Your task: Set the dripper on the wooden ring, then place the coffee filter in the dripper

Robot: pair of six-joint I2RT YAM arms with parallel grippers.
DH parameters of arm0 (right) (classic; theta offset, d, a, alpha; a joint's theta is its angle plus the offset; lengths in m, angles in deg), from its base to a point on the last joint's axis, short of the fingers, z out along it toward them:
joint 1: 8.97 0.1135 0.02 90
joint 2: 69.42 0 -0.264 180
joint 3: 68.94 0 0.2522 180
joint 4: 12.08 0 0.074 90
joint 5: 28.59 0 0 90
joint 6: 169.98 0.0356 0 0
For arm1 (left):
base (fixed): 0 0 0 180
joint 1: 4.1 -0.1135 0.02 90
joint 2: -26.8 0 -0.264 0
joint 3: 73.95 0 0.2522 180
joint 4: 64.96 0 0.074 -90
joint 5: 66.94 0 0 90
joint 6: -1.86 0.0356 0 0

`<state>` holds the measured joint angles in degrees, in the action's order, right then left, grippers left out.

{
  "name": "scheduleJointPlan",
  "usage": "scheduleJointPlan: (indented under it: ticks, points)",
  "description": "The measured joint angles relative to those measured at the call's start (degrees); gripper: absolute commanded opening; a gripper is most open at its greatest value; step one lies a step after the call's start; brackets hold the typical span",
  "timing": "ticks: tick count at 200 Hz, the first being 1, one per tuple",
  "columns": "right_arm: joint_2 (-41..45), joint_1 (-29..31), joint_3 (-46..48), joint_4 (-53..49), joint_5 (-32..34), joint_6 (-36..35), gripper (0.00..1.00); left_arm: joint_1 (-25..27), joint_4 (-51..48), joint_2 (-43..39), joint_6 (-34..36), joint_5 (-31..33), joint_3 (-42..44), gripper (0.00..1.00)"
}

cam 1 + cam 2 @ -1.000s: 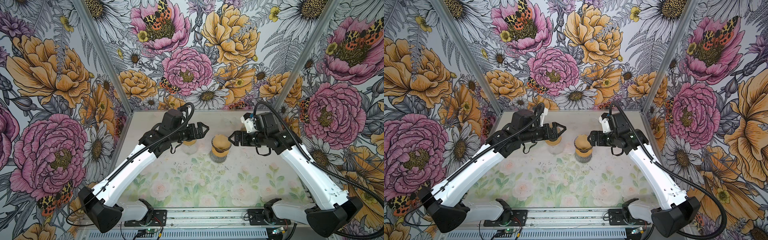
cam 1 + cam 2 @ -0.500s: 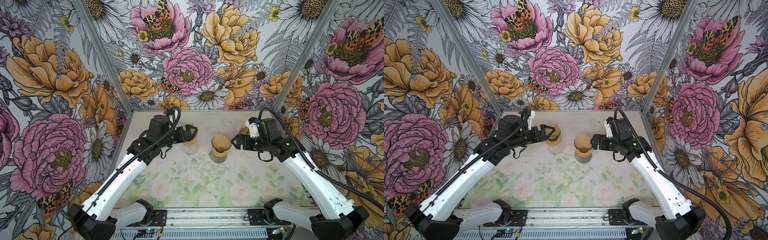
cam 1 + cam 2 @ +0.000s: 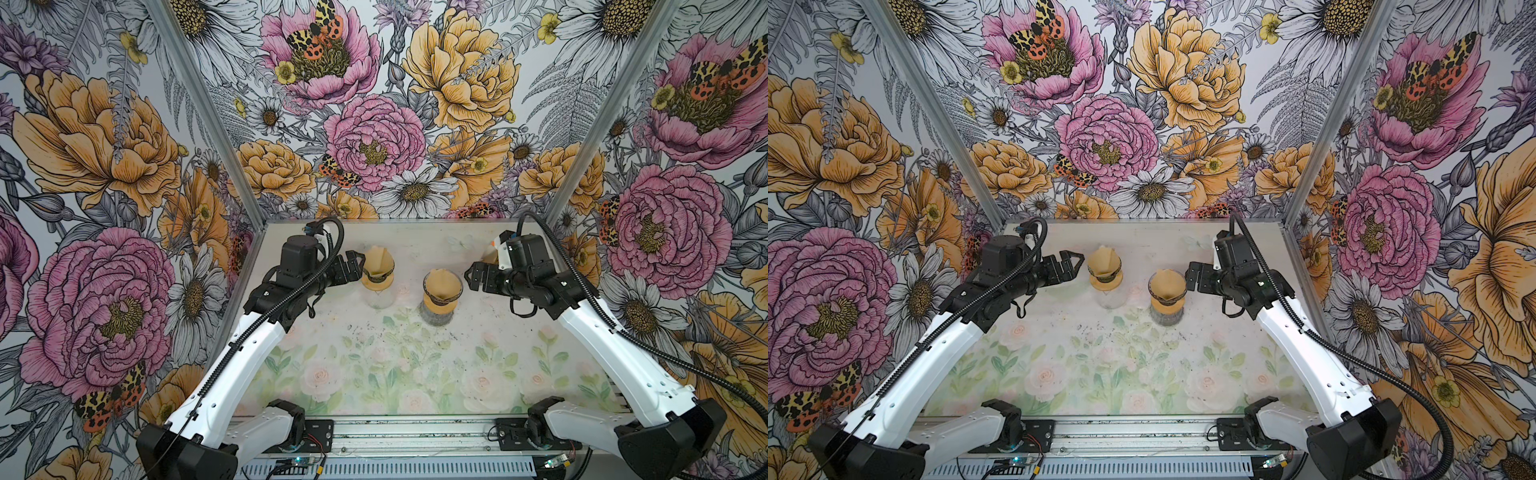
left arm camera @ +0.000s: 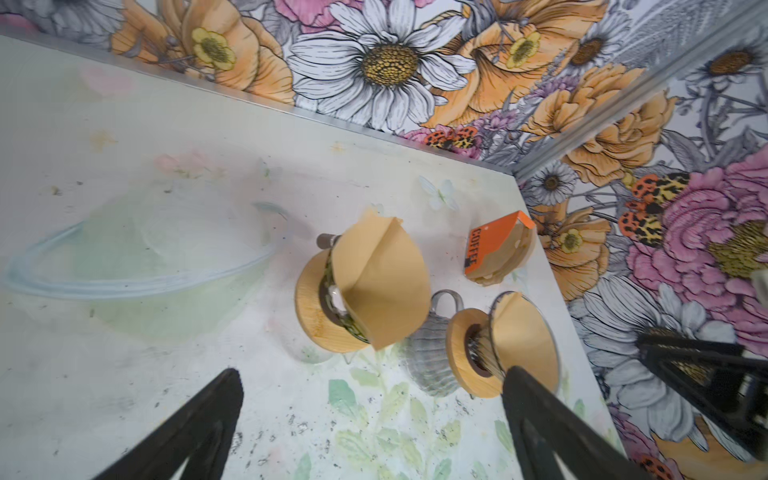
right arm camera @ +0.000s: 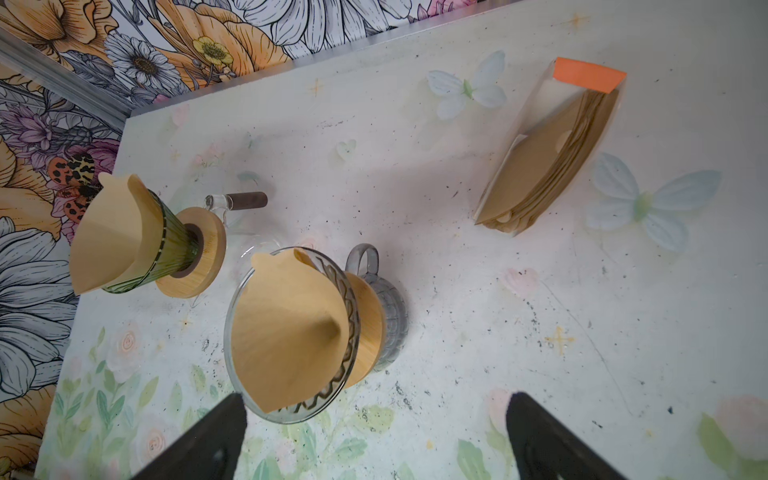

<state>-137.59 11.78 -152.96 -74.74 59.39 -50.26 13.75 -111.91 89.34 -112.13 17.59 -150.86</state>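
both my jaws are wide open w/ nothing in them, left jaws just beside the green dripper (image 5: 166, 253), right jaws just beside the clear glass dripper (image 5: 351, 316), neither touching. task looks about done: one brown paper filter (image 5: 286, 332) sits deep in the clear glass dripper, cone opened out, and a 2nd filter (image 4: 382, 286) stands in the green dripper. that 2nd filter worries me. it rides high above the rim, looks half folded and leaning, not pressed to the wall, so a brush from my left jaws could tip it out onto the worktop (image 3: 374, 374). both drippers only perch by their wood collars, green one on a clear carafe (image 3: 1108, 297), clear one on a grey ribbed mug (image 5: 392, 324), so a sideways knock could slide a dripper off or topple the stack. in the right wrist view a jaw tip is close to the seated filter's edge; a snag there would lift it. the filter pack (image 5: 544, 166) lies well apart, no issue.
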Motion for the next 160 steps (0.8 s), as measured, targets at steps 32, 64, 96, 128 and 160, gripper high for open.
scheduleJointPlan:
  ticks: [32, 64, 96, 128, 160]
  points:
    - [0.0, -0.1, 1.9, 3.6, 3.2, -1.7, 0.97, -5.1, 3.9, -1.8, 2.4, 7.1, 6.9, 0.99]
    - [0.2, -0.2, 6.0, 9.2, 7.3, -3.5, 0.94, -9.6, 10.4, -4.4, 6.7, 12.7, 15.3, 0.99]
    - [1.4, -0.7, 13.0, 17.4, 12.6, -5.9, 0.9, -12.7, 17.9, -6.1, 11.1, 16.8, 21.7, 0.99]
    - [1.8, -2.6, 21.4, 27.5, 17.9, -8.2, 0.89, -15.4, 25.2, -6.2, 13.8, 18.9, 26.6, 0.99]
    - [-0.2, -6.8, 26.2, 36.6, 20.7, -9.9, 0.91, -16.2, 34.9, -4.9, 16.2, 20.5, 33.0, 0.99]
